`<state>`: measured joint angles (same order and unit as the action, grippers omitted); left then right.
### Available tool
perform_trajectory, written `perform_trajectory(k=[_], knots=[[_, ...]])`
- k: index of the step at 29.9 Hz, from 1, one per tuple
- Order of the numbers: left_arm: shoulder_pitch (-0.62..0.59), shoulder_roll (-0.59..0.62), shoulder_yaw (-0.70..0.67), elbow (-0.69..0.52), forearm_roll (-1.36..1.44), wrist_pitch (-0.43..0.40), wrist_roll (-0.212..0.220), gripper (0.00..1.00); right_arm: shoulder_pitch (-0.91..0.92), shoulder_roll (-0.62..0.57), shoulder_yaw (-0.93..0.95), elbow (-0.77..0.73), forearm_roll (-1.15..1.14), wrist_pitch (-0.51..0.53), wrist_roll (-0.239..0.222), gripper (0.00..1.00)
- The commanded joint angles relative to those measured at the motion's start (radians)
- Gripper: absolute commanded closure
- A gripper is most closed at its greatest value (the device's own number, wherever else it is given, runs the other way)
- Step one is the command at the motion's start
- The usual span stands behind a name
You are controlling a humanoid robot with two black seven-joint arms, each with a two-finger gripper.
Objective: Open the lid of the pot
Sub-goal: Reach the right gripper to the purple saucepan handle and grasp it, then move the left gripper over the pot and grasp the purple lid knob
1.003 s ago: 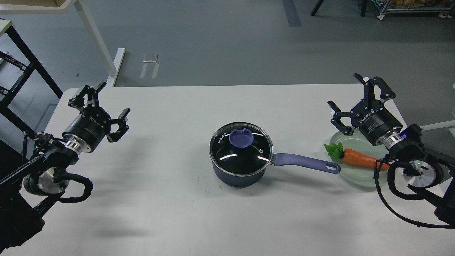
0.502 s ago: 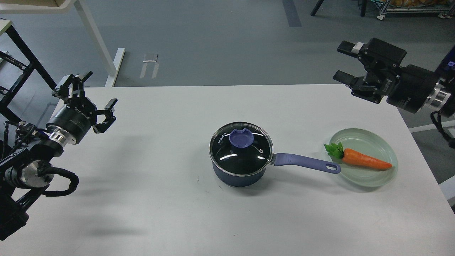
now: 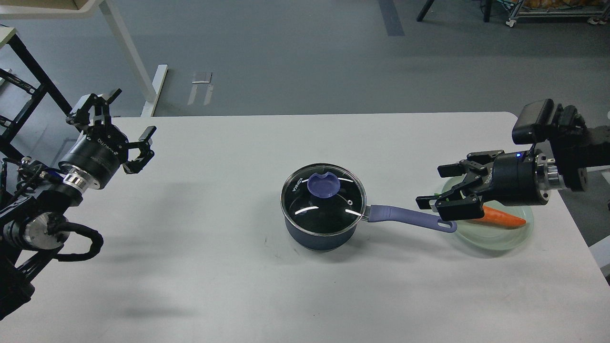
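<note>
The pot [image 3: 324,224] sat mid-surface, lid [image 3: 323,198] on. Both grippers, left [image 3: 116,125] and right [image 3: 438,188], were empty, jaws spread. The right, beside the handle [image 3: 410,217], risked nudging the pot.

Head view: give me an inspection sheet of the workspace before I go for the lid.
Surface: white table, a few faint marks, otherwise bare.
Job's things: blue pot at centre, glass lid seated on it, blue knob untouched; pot handle points right.
Clutter: carrot on a green plate, partly hidden by the right claw.
Grippers: left claw open, over the table's left edge; right claw open, beside the handle's end, gripping nothing.
Cables: black loop at the left wrist.
Surroundings: grey floor, white table leg, black rack at left.
</note>
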<state>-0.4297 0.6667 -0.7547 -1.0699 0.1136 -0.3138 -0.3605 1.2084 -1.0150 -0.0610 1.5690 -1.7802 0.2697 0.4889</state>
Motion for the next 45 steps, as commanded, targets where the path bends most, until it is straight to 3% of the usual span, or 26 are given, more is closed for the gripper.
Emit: perform_trajectory(k=[1,15,26,34,38,45], knots=[[0.002,0.001,0.0,-0.01,0.0,0.002,-0.002,0.01,0.025,0.032,-0.054,-0.003,-0.079,-0.02,0.0,0.0],[0.0,0.001,-0.002,-0.031,0.0,0.005,-0.002,0.01,0.039,0.22,-0.141,-0.142,-0.145,-0.02,0.0,0.0],[0.002,0.001,-0.002,-0.047,0.0,0.009,-0.002,0.01,0.04,0.245,-0.209,-0.168,-0.159,-0.02,0.0,0.07],[0.002,0.001,-0.002,-0.048,0.0,0.01,-0.002,0.01,0.039,0.247,-0.212,-0.187,-0.171,-0.024,0.0,0.26],[0.002,0.002,0.0,-0.061,0.003,0.012,-0.002,0.01,0.04,0.251,-0.212,-0.193,-0.177,-0.024,0.0,0.42],[-0.001,0.001,-0.002,-0.065,0.124,0.012,-0.006,0.01,0.046,0.254,-0.212,-0.193,-0.179,-0.024,0.0,0.53]])
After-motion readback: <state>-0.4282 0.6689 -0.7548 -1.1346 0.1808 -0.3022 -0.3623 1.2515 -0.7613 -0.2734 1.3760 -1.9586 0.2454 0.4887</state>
